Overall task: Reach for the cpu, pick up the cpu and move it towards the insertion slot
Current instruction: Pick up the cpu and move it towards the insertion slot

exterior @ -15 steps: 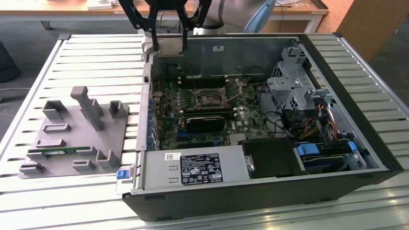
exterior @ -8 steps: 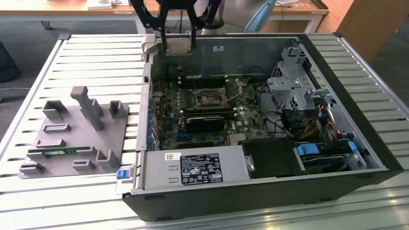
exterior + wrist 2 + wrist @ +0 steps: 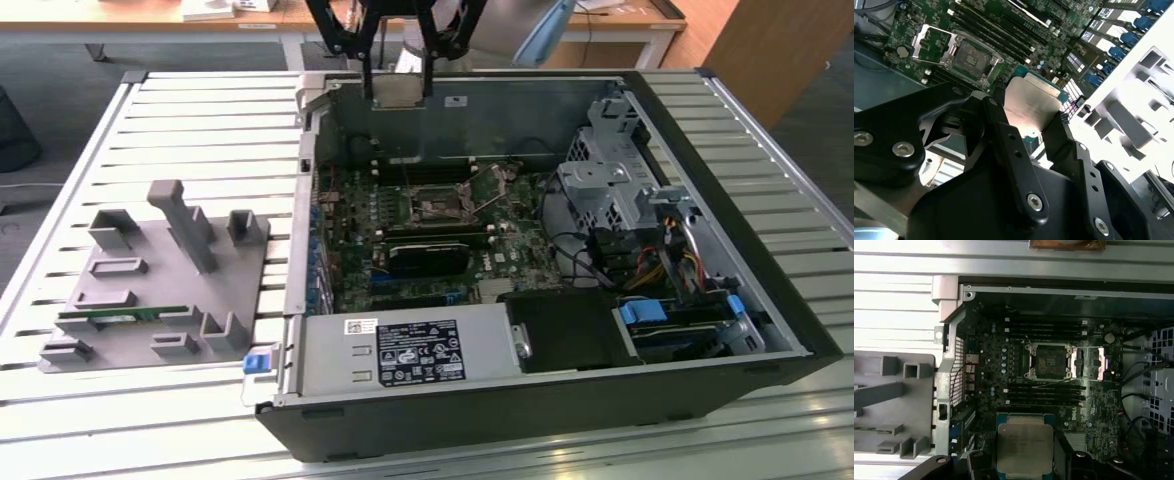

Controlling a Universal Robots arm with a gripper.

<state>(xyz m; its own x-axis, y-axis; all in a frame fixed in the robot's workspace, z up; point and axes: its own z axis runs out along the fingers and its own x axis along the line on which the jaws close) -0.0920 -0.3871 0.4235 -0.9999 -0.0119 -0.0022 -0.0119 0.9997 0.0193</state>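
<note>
My end effector (image 3: 1033, 131) pinches the cpu (image 3: 1030, 102) by two opposite edges, plate face clear, so it stays flat for seating. In the exterior view it hangs at top centre, above the pc case's (image 3: 747, 330) far wall. Insertion slot (image 3: 1050, 361) sits mid-frame in the first wrist view w/ bracket open, well apart from the cpu at bottom centre.
</note>
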